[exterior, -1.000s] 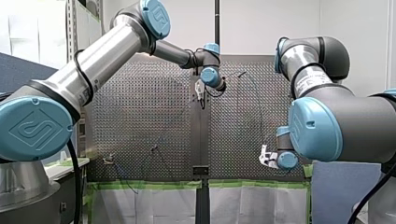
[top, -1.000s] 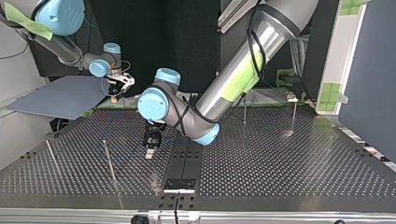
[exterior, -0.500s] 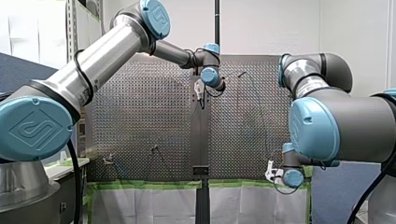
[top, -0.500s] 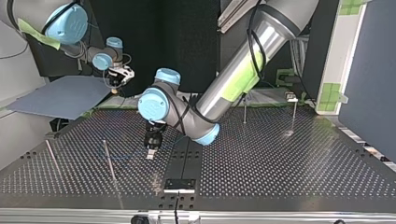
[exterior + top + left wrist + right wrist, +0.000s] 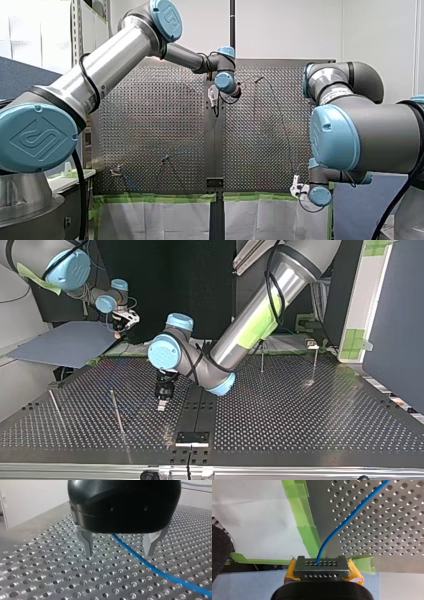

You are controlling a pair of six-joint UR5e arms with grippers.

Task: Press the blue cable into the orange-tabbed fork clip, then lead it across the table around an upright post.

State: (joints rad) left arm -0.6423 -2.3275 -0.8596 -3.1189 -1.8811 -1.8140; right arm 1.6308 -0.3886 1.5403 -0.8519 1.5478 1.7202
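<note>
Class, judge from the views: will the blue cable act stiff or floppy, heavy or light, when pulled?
Probably floppy: the blue cable curves smoothly away from my right gripper. Likely light, being thin. It could slide through my left gripper, whose fingers stand apart around it.

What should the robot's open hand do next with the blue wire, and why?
Probably my left gripper should dip and close on the blue cable. Its fingers stand open low over the table, with the cable lying loose between them. My right gripper is shut on the cable beyond the table's edge, so a second grip would help steer it.
</note>
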